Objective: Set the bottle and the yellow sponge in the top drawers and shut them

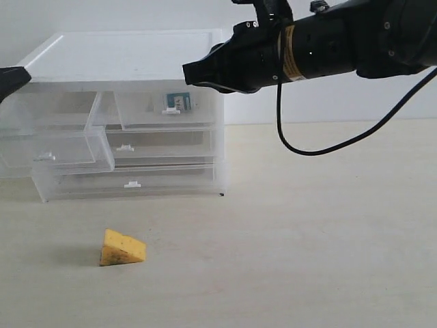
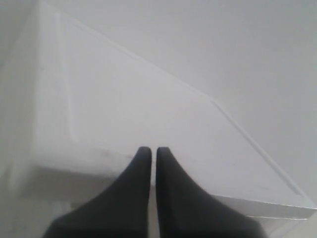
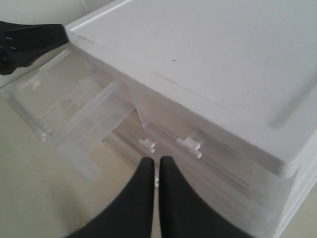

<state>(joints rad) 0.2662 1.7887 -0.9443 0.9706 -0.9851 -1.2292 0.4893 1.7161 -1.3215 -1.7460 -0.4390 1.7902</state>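
Status check: left gripper and right gripper both pinched shut, nothing in either. Yellow sponge loose on the table at 7 o'clock, well apart from the cabinet. Bottle inside the right top drawer. Left top drawer pulled out.

The counter lies open to the right of the cabinet and all round the sponge. The top left drawer juts out toward the near side, open above. The right pincer hangs before the cabinet's upper right corner, and the left pincer is beside its upper left.
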